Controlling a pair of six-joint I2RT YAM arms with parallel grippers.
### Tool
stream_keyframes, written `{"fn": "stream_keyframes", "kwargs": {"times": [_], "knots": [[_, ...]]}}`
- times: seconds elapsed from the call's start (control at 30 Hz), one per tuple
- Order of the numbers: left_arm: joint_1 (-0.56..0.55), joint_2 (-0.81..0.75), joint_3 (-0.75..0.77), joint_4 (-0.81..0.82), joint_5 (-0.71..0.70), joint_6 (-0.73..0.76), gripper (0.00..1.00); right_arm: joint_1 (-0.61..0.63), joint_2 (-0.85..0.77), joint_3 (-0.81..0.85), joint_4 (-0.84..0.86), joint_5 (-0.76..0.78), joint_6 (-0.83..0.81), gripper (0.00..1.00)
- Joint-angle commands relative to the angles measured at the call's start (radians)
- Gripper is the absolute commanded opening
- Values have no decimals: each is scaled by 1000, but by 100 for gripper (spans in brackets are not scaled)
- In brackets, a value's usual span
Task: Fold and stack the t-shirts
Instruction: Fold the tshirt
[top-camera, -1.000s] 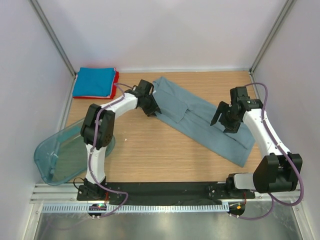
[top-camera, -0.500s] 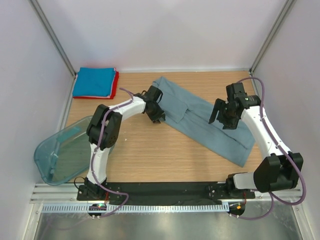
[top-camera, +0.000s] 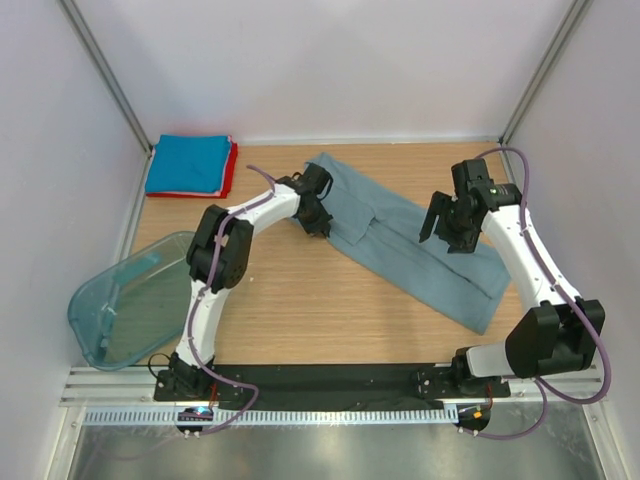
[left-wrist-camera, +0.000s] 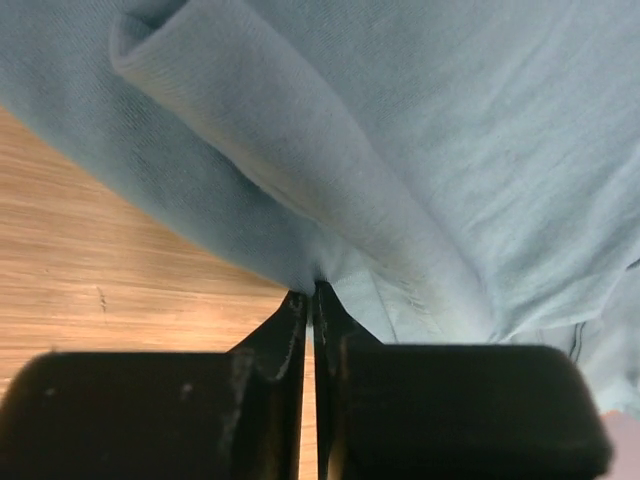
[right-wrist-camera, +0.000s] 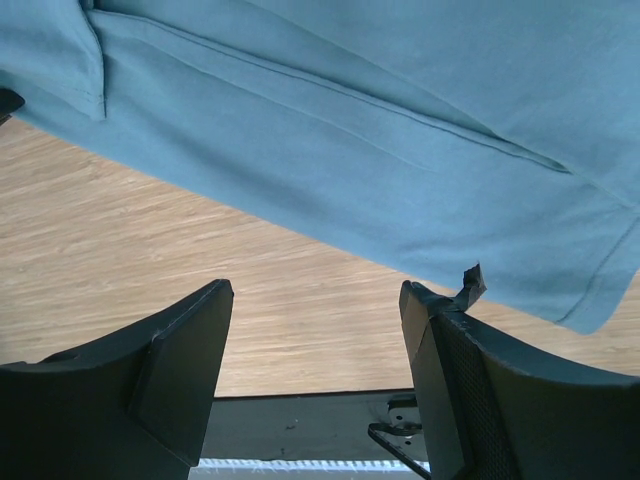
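Observation:
A dusty grey-blue t-shirt (top-camera: 415, 245) lies as a long strip running diagonally from back centre to front right. My left gripper (top-camera: 318, 214) is at its near-left edge, shut on a pinch of that cloth; in the left wrist view the fingertips (left-wrist-camera: 313, 297) meet on a fold of the t-shirt (left-wrist-camera: 450, 150). My right gripper (top-camera: 447, 228) hovers over the strip's right half, open, with nothing between its fingers. In the right wrist view this gripper (right-wrist-camera: 315, 292) shows bare wood between the fingers and the t-shirt (right-wrist-camera: 350, 130) beyond. A bright blue t-shirt (top-camera: 188, 162) sits folded on a red one (top-camera: 233, 158) at the back left.
A translucent teal tub (top-camera: 130, 310) rests tilted at the front left, partly over the table edge. White walls and metal posts enclose the table on three sides. A black rail (top-camera: 340, 380) runs along the near edge.
My left gripper has moved right along the shirt's near-left edge and shut on the cloth. The right gripper shifted slightly back, still open.

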Motion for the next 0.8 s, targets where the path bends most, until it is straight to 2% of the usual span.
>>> {"fn": "stream_keyframes", "kwargs": {"times": [0.0,0.13,0.23,0.33,0.5,0.57,0.63,0.77], "knots": [[38,39,76,-117,-86,56,0,3,6,61,-16,55,-5,75],[83,47,113,-181,-112,113,0,3,15,63,-36,108,-17,75],[118,54,112,-148,-116,151,0,2,24,67,-44,146,-25,75],[173,94,160,-76,-57,182,0,2,38,77,-39,148,-25,75],[219,201,386,-46,15,255,7,2,72,46,-16,109,-32,76],[225,220,427,-60,52,258,11,2,70,-3,-11,109,-40,76],[222,195,401,-71,62,266,21,2,64,-28,-16,112,-51,76],[210,39,237,-77,62,277,31,0,49,-72,-30,91,-52,73]]}}
